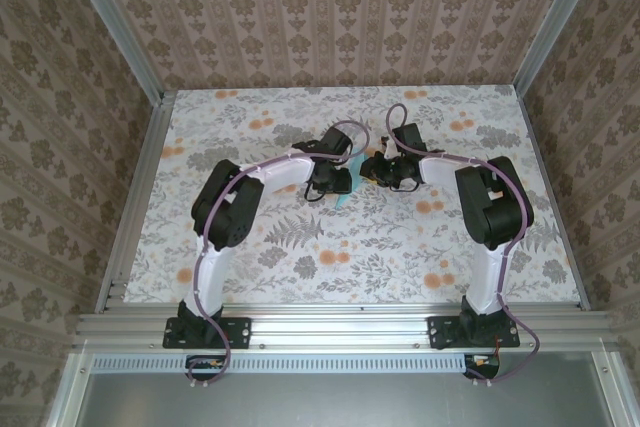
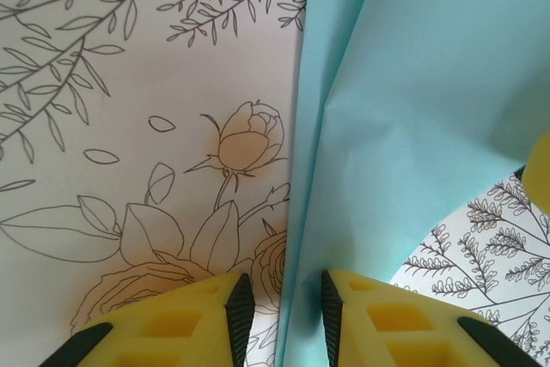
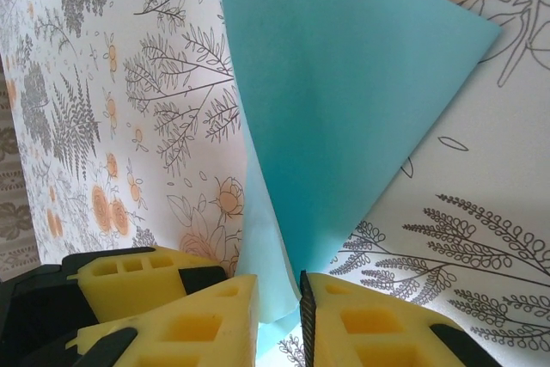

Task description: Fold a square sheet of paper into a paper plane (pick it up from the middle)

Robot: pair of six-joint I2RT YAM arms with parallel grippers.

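The square sheet of paper is plain turquoise-blue, matte and thin, with no print on the faces that show. It is no longer flat: one part stands up from the table as a broad flap with a sharp corner, and a soft lengthwise ridge runs down it, paler on one side and shaded on the other. From above it sits near the middle of the table, a little toward the far edge, mostly hidden under the two wrists, with slivers of blue showing between and below them. The right pincer is at the middle of the table too, its yellow fingers pressed onto the narrow lower end of the flap, which fills the gap between them. The left pincer stands slightly spread astride the ridge, one black pad against the paper. A strip of floral table shows beside the other pad, so no pinch is seen there.
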